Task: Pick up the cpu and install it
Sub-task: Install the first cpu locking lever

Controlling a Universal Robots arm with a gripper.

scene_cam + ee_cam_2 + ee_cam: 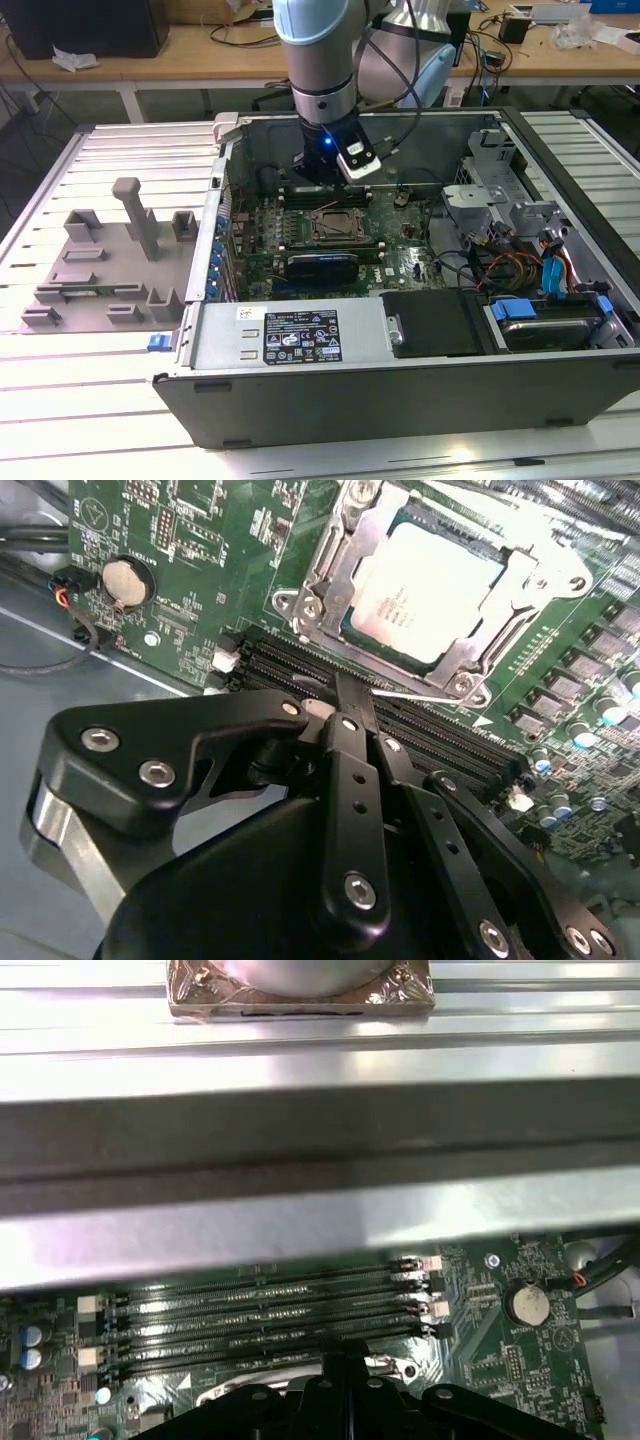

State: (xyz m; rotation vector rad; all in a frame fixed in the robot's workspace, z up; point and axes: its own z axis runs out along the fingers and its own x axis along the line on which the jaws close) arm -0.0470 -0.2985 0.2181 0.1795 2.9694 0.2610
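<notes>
The arm (318,60) points down, wrist slightly tilted; the gripper (352,695) has its 2 black fingers (350,780) pressed together.

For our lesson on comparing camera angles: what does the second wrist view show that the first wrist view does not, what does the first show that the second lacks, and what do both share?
Second wrist view alone: the cpu lying in its socket frame, silver top up.

First wrist view alone: the case wall above the board, and a foil-wrapped object beyond it.

Both wrist views: the gripper, fingers together and holding nothing, over the memory slots, plus the round coin battery on the green motherboard.
</notes>
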